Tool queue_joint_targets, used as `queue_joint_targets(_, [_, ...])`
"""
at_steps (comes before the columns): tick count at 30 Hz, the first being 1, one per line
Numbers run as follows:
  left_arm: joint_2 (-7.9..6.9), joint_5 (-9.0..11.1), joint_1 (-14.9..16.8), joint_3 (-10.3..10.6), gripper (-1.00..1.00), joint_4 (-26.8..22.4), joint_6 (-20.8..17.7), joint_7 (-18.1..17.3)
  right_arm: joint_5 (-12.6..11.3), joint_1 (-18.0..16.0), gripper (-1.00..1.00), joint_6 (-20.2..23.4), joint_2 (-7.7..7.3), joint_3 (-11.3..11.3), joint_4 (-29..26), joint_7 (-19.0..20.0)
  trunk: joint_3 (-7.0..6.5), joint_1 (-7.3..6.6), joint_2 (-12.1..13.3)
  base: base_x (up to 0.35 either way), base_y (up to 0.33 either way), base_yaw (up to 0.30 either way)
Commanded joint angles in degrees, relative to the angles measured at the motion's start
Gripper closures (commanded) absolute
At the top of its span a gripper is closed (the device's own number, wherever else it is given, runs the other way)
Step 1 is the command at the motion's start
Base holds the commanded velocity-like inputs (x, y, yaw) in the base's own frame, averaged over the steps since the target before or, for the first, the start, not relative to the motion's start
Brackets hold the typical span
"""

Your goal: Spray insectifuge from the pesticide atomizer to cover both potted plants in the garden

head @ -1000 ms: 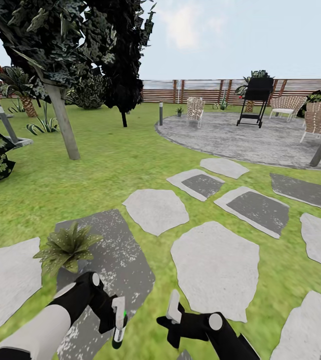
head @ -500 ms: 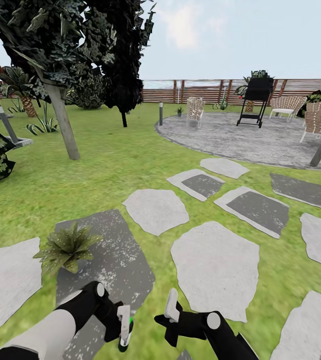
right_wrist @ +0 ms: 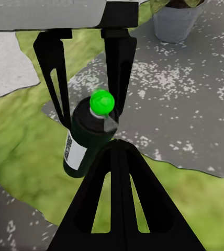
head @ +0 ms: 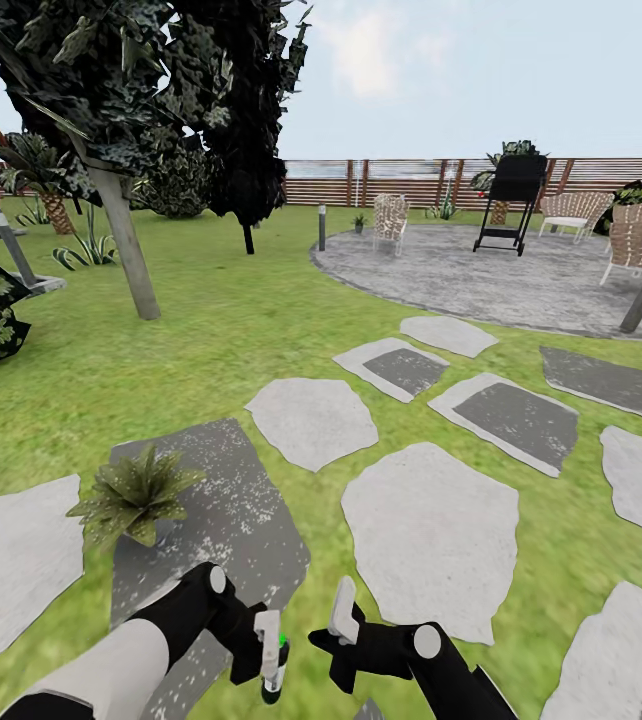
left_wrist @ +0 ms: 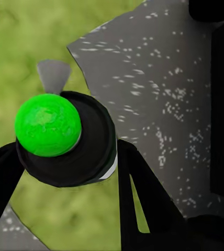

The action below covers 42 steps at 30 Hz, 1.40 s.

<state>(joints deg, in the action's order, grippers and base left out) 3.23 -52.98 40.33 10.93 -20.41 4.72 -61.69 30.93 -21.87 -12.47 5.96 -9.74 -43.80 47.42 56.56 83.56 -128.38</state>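
Pesticide atomizer clamped in left end effector, low over dark stepping stone, potted plant nearby. Right end effector close alongside, open/closed can't tell. Risks: arms bumping, bottle knocked or slipping; nozzle aimed off plant, spray wasted.

Potted plant on stepping stone ahead-left, left gripper gripping atomizer nearer, patio far right

The head view looks forward and down from up high across the lawn toward the fence. Both wrist views sit close, facing down, and share the pesticide atomizer and the dark stepping stone
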Motion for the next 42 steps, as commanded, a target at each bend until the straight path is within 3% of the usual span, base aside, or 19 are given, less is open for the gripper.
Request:
queue_joint_targets(1, [0.01,0.14,0.02,0.01,1.0,-0.07,0.7,-0.09,0.57,-0.02,1.0,-0.36,0.02,0.07,-0.06,0.04,0.05,-0.01,-0.02,0.0,0.0,0.0])
queue_joint_targets(2, [0.29,1.76,0.02,0.02,1.0,-0.04,2.78,-0.09,0.56,-0.02,1.0,-0.36,0.02,0.07,-0.06,0.04,0.05,-0.01,-0.02,0.0,0.0,0.0])
queue_joint_targets(3, [0.4,2.06,0.02,0.04,1.0,0.44,3.34,-0.1,0.59,-0.02,1.0,-0.36,0.02,0.07,-0.06,0.04,0.05,-0.01,-0.02,0.0,0.0,0.0])
queue_joint_targets(19, [1.99,2.22,0.02,-0.1,1.0,1.6,4.5,-0.1,0.62,-0.02,1.0,-0.36,0.02,0.07,-0.06,0.04,0.05,-0.01,-0.02,0.0,0.0,0.0])
queue_joint_targets(23, [2.01,5.22,0.02,-0.12,1.0,1.66,6.26,-0.15,0.62,-0.02,1.0,-0.36,0.02,0.07,-0.06,0.04,0.05,-0.01,-0.02,0.0,0.0,0.0])
queue_joint_targets(29, [1.95,5.86,0.02,-0.12,1.0,1.6,6.41,-0.17,0.62,-0.02,1.0,-0.36,0.02,0.07,-0.06,0.04,0.05,-0.01,-0.02,0.0,0.0,0.0])
queue_joint_targets(38, [1.33,5.44,0.02,-0.11,1.0,3.08,6.37,-0.1,0.62,-0.02,1.0,-0.36,0.02,0.07,-0.06,0.04,0.05,-0.01,-0.02,0.0,0.0,0.0])
queue_joint_targets(42, [-0.49,5.04,0.02,-0.04,1.0,4.0,6.31,-0.1,0.66,-0.02,1.0,-0.36,0.02,0.07,-0.06,0.04,0.05,-0.01,-0.02,0.0,0.0,0.0])
